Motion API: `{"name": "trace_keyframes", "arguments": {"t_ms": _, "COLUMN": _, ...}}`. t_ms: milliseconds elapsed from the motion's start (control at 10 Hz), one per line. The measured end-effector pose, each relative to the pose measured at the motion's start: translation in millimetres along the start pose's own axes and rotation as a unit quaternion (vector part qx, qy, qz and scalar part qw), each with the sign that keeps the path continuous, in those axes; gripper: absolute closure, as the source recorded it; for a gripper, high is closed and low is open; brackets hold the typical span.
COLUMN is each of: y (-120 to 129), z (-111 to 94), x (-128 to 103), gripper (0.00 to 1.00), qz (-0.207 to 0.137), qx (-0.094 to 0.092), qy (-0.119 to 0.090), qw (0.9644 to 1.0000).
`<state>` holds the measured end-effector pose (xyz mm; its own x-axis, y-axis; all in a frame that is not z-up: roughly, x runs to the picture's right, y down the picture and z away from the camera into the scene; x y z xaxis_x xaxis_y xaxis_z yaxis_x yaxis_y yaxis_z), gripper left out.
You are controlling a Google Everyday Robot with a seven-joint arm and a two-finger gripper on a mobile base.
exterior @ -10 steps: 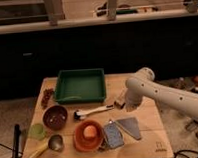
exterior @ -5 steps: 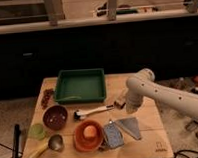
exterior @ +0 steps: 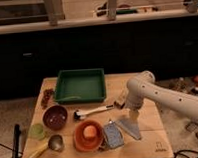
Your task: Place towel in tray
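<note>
The green tray (exterior: 80, 86) stands empty at the back middle of the wooden table (exterior: 151, 141). The towel (exterior: 130, 128) is a small flat grey cloth lying on the table right of the orange bowl, well in front of the tray. My white arm reaches in from the right and bends down. My gripper (exterior: 131, 116) points down just above the towel's far edge, close to it or touching it; I cannot tell which.
A grey speckled flat item (exterior: 112, 136) lies left of the towel. An orange bowl (exterior: 89, 136) holds an orange ball. A maroon bowl (exterior: 55, 117), green cup (exterior: 37, 131), metal scoop (exterior: 56, 142) and white-handled utensil (exterior: 94, 112) lie on the left half.
</note>
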<state>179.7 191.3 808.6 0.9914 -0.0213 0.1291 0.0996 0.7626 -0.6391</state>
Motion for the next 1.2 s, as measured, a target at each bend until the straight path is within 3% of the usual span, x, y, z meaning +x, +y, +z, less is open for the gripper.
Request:
{"name": "trace_keyframes", "arguments": {"t_ms": 300, "y": 3.7, "z": 18.7, "x": 3.2, "gripper": 0.20, "qz": 0.000, "qx": 0.007, "qy": 0.000, "qw": 1.0000}}
{"name": "trace_keyframes", "arguments": {"t_ms": 800, "y": 19.7, "z": 45.3, "x": 12.9, "gripper": 0.23, "qz": 0.008, "qx": -0.007, "qy": -0.001, "qw": 0.9999}}
{"name": "trace_keyframes", "arguments": {"t_ms": 1200, "y": 22.7, "z": 52.9, "x": 17.0, "gripper": 0.63, "qz": 0.014, "qx": -0.009, "qy": -0.011, "qw": 0.9998}}
